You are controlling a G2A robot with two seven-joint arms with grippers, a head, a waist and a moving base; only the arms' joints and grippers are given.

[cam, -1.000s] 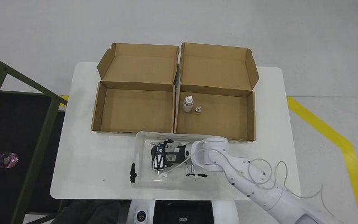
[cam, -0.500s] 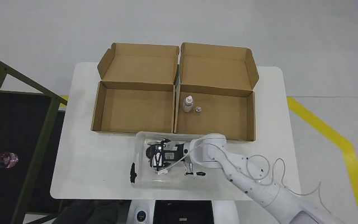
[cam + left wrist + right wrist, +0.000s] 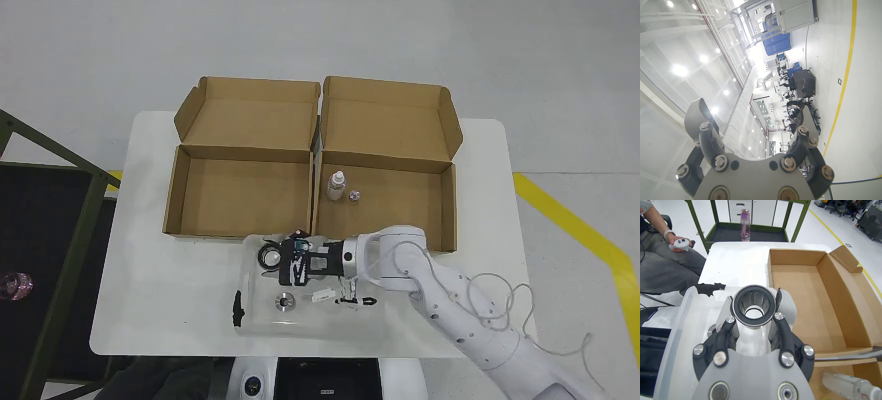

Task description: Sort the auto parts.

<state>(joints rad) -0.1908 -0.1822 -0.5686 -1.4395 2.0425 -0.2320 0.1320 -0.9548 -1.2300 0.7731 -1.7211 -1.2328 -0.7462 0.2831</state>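
Observation:
My right gripper (image 3: 754, 306) is shut on a steel cylindrical bearing (image 3: 754, 308) with a black rim, held above the clear plastic tray (image 3: 677, 323). From above, that right gripper (image 3: 300, 262) hangs over the tray's (image 3: 250, 325) far side, close to the boxes. Left in the tray are a round metal part (image 3: 285, 303) and small mixed parts (image 3: 340, 297). My left gripper (image 3: 750, 108) is open, holds nothing and points up into the hall.
Two open cardboard boxes stand behind the tray. The left box (image 3: 240, 195) is bare inside. The right box (image 3: 400, 205) holds a small bottle (image 3: 338, 184) and a small metal piece (image 3: 355, 196). A black strip (image 3: 237, 308) lies at the tray's left rim.
My right gripper has come up out of the tray with the bearing and shifted slightly toward the boxes, uncovering the round metal part.

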